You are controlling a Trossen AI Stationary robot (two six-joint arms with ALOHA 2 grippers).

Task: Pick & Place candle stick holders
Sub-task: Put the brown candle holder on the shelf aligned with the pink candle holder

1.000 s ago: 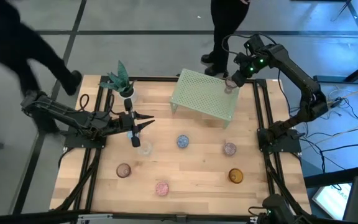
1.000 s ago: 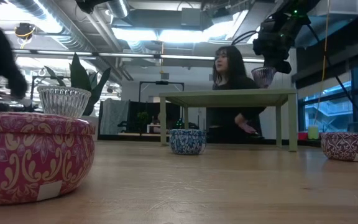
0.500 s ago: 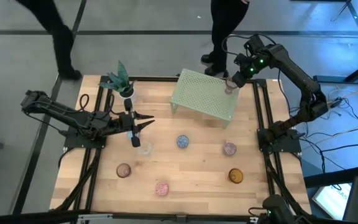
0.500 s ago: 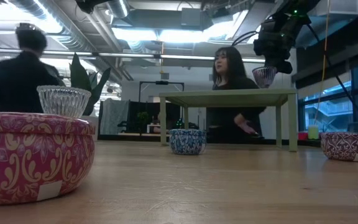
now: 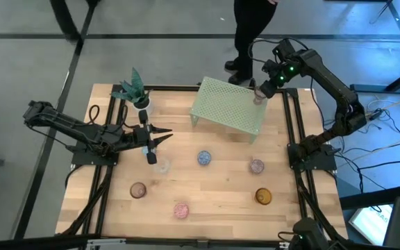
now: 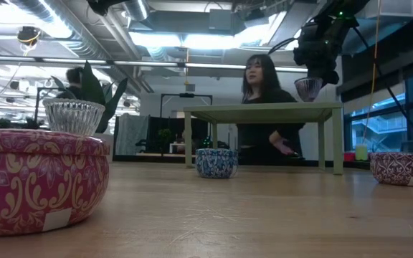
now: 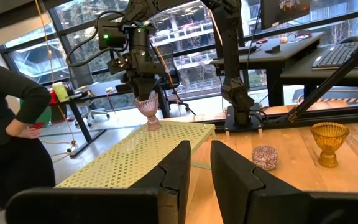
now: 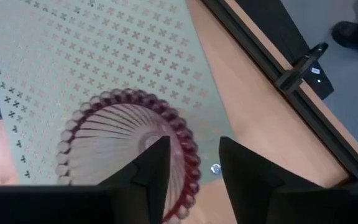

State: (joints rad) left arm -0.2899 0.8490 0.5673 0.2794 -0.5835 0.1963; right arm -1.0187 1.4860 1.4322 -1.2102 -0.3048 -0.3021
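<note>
While the left gripper (image 5: pixel 160 139) waits at nine o'clock with jaws nearly shut on nothing, the right gripper (image 5: pixel 259 92) parts its jaws around the pink holder (image 5: pixel 258 98) set on the green rack (image 5: pixel 221 107) at one o'clock, and next should lift straight clear.

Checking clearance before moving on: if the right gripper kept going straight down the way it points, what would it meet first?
The right gripper points down at the pink glass holder, which would be met first; it stands on the green rack, near one corner.
</note>
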